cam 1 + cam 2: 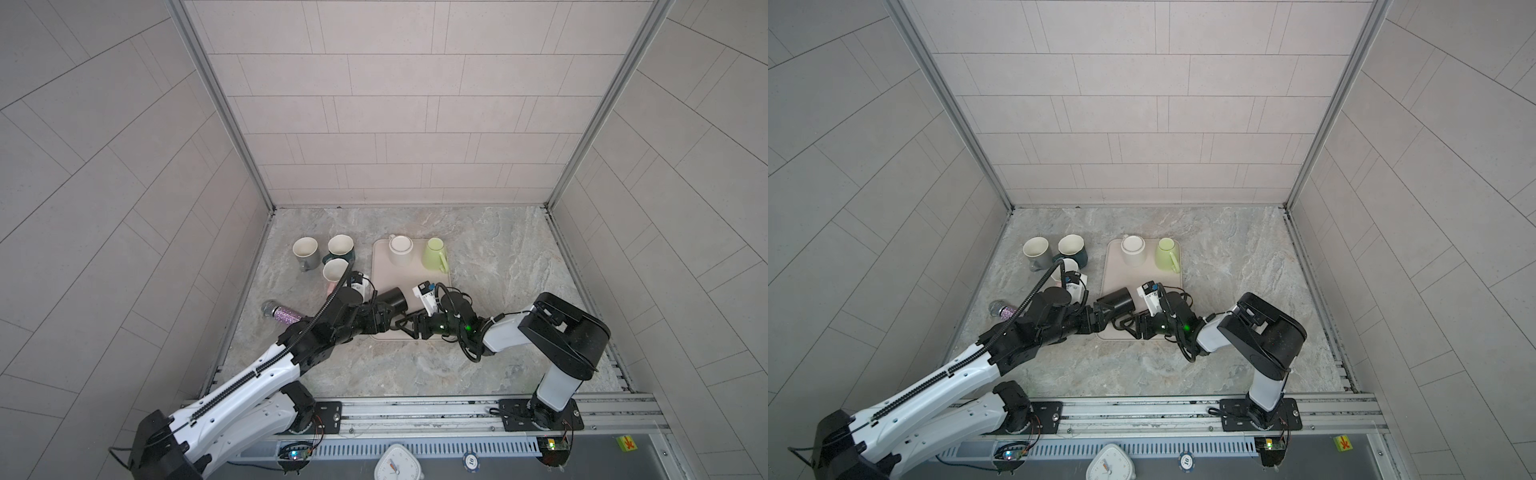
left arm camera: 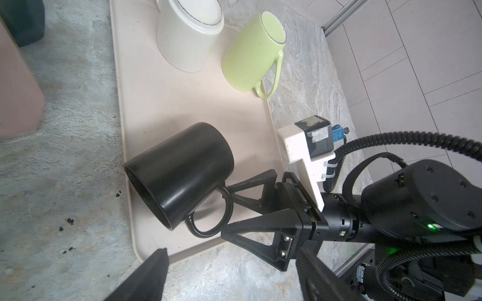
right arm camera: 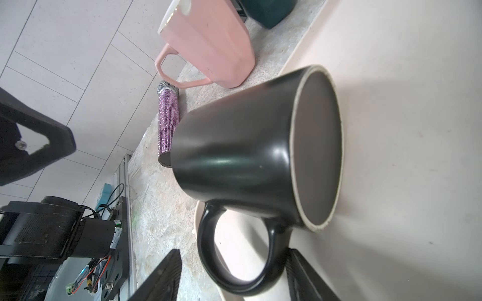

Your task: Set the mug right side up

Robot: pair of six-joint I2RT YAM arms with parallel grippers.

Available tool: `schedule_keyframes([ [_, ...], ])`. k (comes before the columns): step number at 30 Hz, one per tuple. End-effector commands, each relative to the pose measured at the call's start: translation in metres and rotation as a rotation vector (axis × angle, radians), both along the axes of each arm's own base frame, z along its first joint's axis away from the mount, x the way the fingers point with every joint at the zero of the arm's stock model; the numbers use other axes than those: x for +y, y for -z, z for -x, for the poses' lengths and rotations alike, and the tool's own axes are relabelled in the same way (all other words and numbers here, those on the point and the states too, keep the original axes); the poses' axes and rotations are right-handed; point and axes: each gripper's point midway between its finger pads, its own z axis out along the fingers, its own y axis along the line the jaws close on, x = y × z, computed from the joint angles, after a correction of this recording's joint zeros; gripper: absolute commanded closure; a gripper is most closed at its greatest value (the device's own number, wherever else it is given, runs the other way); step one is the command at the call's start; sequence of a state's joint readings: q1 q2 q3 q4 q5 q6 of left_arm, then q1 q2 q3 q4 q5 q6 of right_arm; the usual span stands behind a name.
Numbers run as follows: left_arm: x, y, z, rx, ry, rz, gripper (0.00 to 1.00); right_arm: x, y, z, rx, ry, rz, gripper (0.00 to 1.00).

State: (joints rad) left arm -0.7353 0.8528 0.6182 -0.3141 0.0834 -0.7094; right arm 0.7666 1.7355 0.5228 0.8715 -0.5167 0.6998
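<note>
A black mug (image 1: 394, 300) (image 1: 1118, 301) lies on its side on the near part of the beige tray (image 1: 415, 278), its mouth towards my left arm and its base (image 3: 317, 148) towards the tray's right side. Its handle (image 3: 208, 260) (image 2: 224, 206) sticks out towards my right gripper (image 3: 234, 260) (image 1: 400, 325). That gripper is open, with one finger on each side of the handle loop: one lies close against it and the other stands apart. My left gripper (image 2: 232, 273) (image 1: 382, 312) is open just short of the mug's mouth and holds nothing.
A white mug (image 1: 401, 249) and a green mug (image 1: 435, 253) stand upside down at the tray's far end. Grey (image 1: 305, 251), teal (image 1: 340, 247) and pink (image 1: 334, 272) mugs stand upright to the tray's left. A glittery microphone (image 1: 280, 312) lies near the left arm.
</note>
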Motion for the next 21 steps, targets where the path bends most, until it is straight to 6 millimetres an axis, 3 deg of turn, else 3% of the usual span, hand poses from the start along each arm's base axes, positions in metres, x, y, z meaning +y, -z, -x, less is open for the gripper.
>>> schedule_keyframes([
  [1, 0.009, 0.007, 0.002, 0.008, -0.025, -0.023, 0.17, 0.011, -0.013, -0.003, -0.001, -0.001, -0.059, 0.36],
  [21, 0.019, 0.015, 0.002, 0.011, -0.048, -0.05, 0.16, 0.025, -0.002, -0.007, 0.057, 0.024, -0.026, 0.37],
])
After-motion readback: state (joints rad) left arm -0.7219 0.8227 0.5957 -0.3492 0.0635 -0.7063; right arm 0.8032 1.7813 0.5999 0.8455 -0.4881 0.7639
